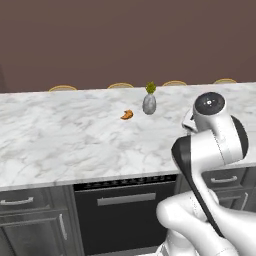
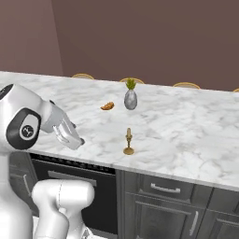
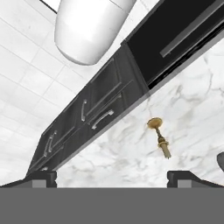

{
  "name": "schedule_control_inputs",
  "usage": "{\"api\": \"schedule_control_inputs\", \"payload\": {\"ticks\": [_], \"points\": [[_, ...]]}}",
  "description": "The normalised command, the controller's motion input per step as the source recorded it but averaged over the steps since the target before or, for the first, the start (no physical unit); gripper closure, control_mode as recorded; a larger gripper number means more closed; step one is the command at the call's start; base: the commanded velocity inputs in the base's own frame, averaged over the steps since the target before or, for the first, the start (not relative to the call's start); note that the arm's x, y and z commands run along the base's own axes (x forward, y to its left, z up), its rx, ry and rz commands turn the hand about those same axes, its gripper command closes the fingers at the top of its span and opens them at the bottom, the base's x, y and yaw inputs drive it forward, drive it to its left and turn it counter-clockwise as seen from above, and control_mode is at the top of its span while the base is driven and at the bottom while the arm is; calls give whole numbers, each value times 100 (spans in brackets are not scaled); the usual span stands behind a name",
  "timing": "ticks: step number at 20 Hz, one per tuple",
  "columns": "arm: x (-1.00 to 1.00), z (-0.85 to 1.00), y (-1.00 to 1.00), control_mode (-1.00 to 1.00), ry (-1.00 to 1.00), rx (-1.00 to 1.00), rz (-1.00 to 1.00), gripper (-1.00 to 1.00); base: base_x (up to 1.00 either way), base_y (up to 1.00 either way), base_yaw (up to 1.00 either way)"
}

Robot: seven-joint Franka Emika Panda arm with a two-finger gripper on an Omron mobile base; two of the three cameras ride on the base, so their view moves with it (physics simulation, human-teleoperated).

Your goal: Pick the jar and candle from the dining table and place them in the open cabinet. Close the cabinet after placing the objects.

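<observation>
- Two small things stand on the long white marble dining table [image 1: 60,135] as seen from behind the arm's left: an orange croissant [image 1: 127,115] and a grey egg-shaped vase [image 1: 149,103] with a green sprig, with chair backs beyond the far edge. The white arm's elbow blocks the table's right part.
- From behind the right side, the candle [image 2: 129,142] stands upright in its gold holder near the table's front edge, apart from everything, with the gripper [image 2: 70,135] just off to its left, nothing in it.
- From the hand camera, the fingers [image 3: 41,177] stand wide apart and empty; the candle [image 3: 160,138] lies ahead between them, above dark drawers [image 3: 94,114].
- Nothing looks stowed yet; I cannot spot the jar or an open cabinet, so picking, placing and closing all remain.
</observation>
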Motion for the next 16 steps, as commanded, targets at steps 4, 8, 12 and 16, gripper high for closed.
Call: {"api": "schedule_control_inputs", "payload": {"ticks": [4, 8, 12, 16], "points": [[43, -39, 0, -100, -1, -5, -3, -100, 0, 0, 0], [34, -47, 0, -100, -6, -10, -4, -100, 0, 0, 0], [34, -50, 0, -100, -11, -12, -1, -100, 0, 0, 0], [33, -39, 1, -100, -15, -9, 0, -100, 0, 0, 0]]}}
